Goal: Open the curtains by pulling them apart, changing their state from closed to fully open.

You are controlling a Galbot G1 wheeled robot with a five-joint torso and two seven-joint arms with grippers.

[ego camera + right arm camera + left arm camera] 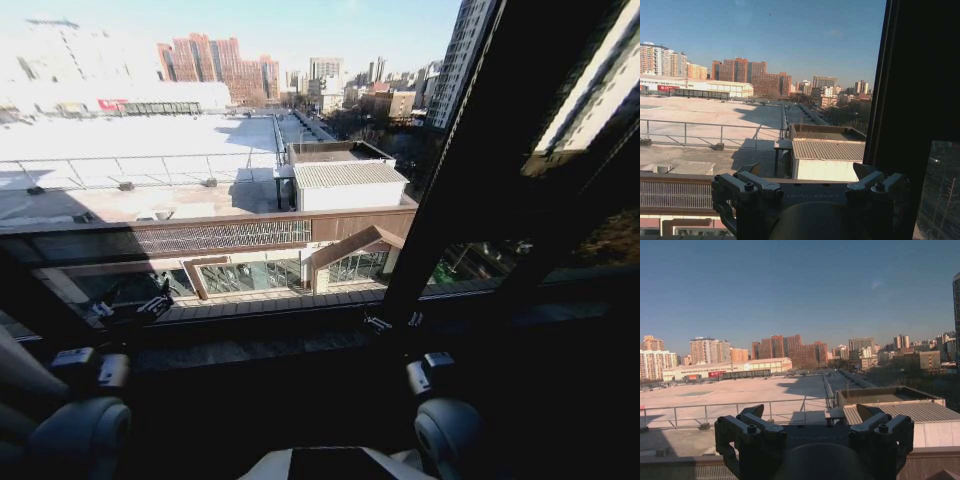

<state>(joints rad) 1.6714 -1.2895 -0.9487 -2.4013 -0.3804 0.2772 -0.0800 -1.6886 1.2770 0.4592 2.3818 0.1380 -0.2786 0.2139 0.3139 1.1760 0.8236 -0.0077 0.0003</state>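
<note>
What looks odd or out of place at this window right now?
Nothing looks damaged or askew. One oddity: no curtain fabric hangs across the glass; the view runs straight past the dark window frame bar to the rooftops. The left gripper and right gripper are open, holding nothing.

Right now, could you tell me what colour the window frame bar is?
Dark, nearly black; the window frame bar shows best in the right wrist view.

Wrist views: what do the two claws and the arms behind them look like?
Both the left claw and right claw are matte black, blocky and symmetric, with bolt heads on angular knuckles and faint embossed lettering across the body. In the head view the arms end in rounded dark grey joint housings.
</note>
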